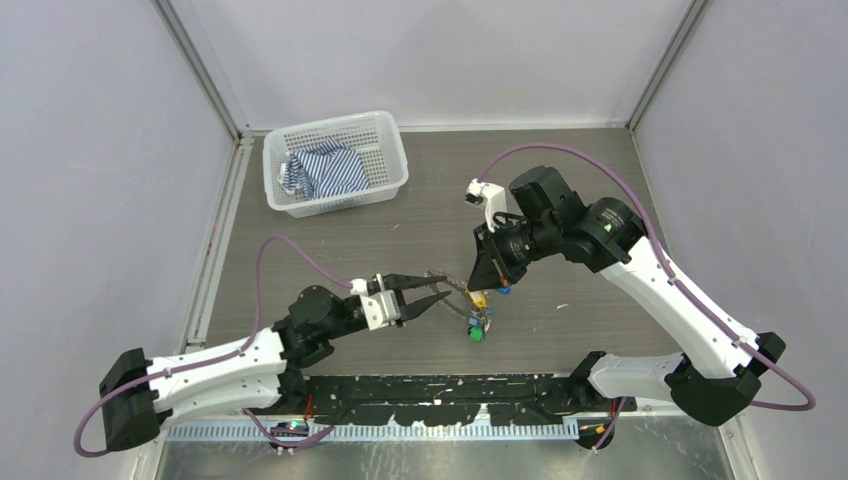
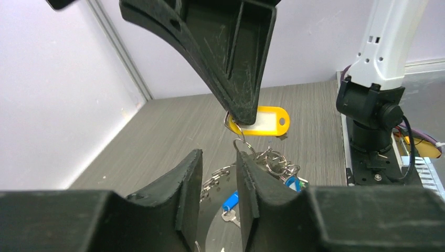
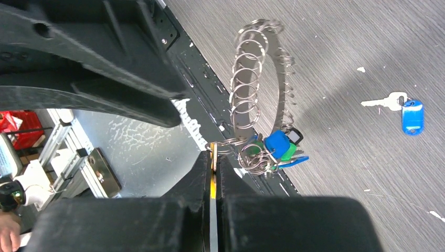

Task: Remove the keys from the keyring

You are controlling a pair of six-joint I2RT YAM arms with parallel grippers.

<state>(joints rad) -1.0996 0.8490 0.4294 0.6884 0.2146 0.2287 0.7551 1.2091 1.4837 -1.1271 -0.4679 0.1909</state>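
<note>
One blue-tagged key [image 3: 409, 115] is lying freed; the loaded keyring [image 3: 282, 84] is being dangled by a yellow tag [image 2: 265, 122] in the clamped right gripper [image 3: 212, 157]; left gripper [image 2: 219, 160] half-open, seemingly empty.

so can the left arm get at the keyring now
Probably yes: the left gripper is open right at the keyring, which hangs off the yellow tag pinched by the right gripper; nothing sits between.

No legible text, number or brand anywhere; white label insert of the yellow key tag [image 2: 265, 122] blank.
</note>
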